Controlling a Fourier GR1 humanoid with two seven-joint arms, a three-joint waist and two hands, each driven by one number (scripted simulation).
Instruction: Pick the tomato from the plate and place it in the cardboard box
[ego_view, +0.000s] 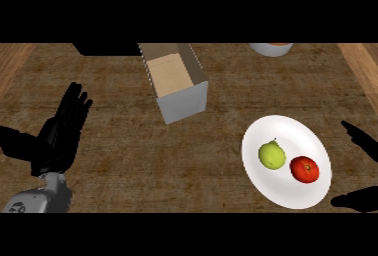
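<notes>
Tomato (304, 169) untouched on plate (284, 132) at 4 o'clock; cardboard box (176, 80) at 12 holds nothing visible. Both left hand (63, 132) and right hand (362, 142) fingers released; whole task remains.

The plate (289, 140) is lying on the counter (133, 165) at the near right, carrying two fruits: the tomato (305, 169) is sitting toward its near right side, and a pear (272, 154) is resting just beside it to the left. The cardboard box (176, 82) is standing farther back, left of the plate and well apart from it. A bowl (271, 48) is showing at the far edge, right of the box. The left hand (63, 132) is hanging at the left side, and the right hand (362, 140) is showing at the right edge, beside the plate.
</notes>
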